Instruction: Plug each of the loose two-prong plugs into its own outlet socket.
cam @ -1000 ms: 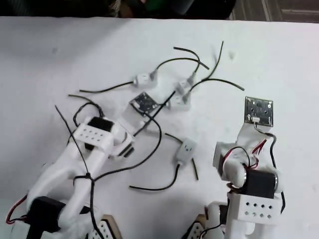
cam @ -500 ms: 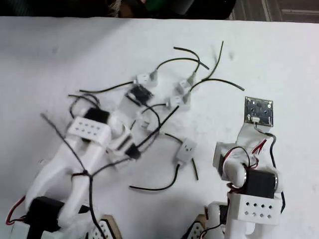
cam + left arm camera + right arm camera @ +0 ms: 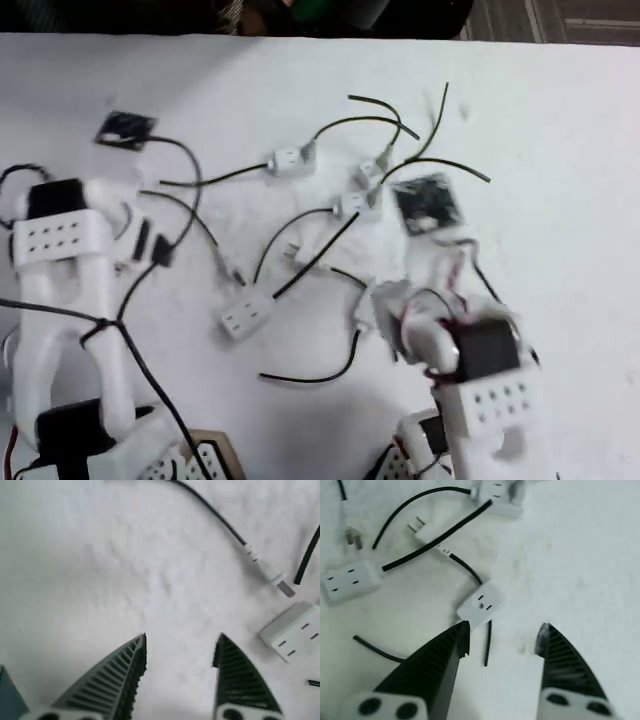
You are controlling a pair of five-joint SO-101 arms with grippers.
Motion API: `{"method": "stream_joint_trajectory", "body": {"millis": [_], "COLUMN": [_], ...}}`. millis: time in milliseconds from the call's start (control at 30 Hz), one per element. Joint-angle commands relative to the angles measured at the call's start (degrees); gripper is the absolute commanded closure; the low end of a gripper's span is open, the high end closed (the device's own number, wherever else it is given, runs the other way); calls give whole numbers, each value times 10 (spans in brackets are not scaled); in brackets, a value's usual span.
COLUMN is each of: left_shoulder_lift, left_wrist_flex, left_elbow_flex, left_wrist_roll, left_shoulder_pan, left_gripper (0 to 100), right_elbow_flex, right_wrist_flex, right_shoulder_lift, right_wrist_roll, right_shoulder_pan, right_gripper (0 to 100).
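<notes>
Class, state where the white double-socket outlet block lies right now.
In the high view, the outlet block lies left of centre, just on the near side of a loose plug.

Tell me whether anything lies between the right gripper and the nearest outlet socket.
Nothing visible does. The open right gripper hangs over bare table, with the outlet socket just beyond one fingertip.
</notes>
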Motion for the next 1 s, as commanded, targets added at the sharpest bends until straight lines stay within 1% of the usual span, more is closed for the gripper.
{"method": "stream_joint_trajectory", "body": {"millis": [0,100,233,367,533,800,967], "left_shoulder_lift": [-8,-8,-8,-8,-8,-8,-5], "left_wrist_flex": [5,-33,-91,-142,-213,-222,-222], "left_elbow_flex": [-11,30,101,175,253,263,264], "left_wrist_roll": [0,-1,-1,0,3,3,3], "left_shoulder_pan": [-70,-106,-126,-125,-124,-125,-125], "left_gripper": [830,793,784,784,783,783,783], "right_elbow_flex": [-81,-144,-227,-301,-404,-581,-679], "right_wrist_flex": [-9,-9,-32,-58,-80,-79,-80], "right_shoulder_lift": [116,217,349,481,633,807,903], "right_wrist_roll": [1,6,7,42,50,51,51], "right_shoulder_pan": [-68,-129,-191,-225,-244,-286,-288], "right_gripper": [779,778,779,779,779,779,780]}}
